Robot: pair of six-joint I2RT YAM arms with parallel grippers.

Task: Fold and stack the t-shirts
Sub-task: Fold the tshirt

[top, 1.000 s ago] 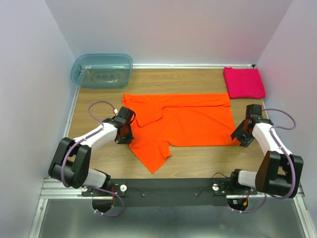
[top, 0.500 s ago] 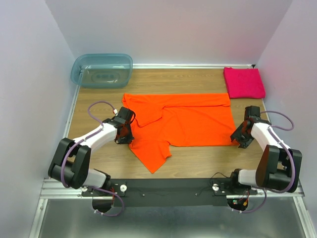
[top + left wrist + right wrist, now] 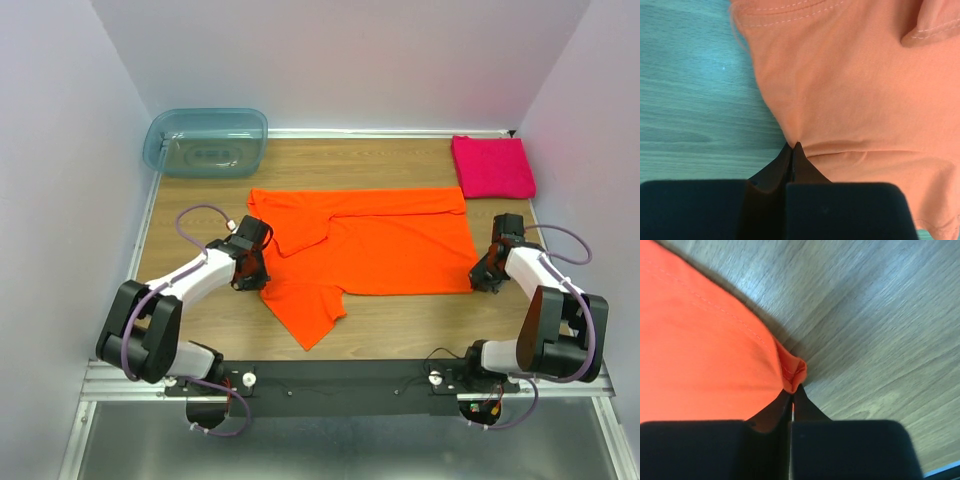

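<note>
Pinching soft, puckered orange t-shirt [image 3: 390, 245]

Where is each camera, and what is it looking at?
Top: above and behind, looking down on the wooden table; left arm, right arm show.
Left wrist: on that arm, facing the bright orange cloth t-shirt; shut left tool shows.
Right wrist: on its arm, facing the shirt's corner; shut right tool shows.
All three share the orange shirt.

Bright, even light in the top view, shadows faint. The left wrist view tints the table [image 3: 690, 100] teal and pales the orange t-shirt [image 3: 850, 90]; in the right wrist view its edge casts a dark shadow.
</note>
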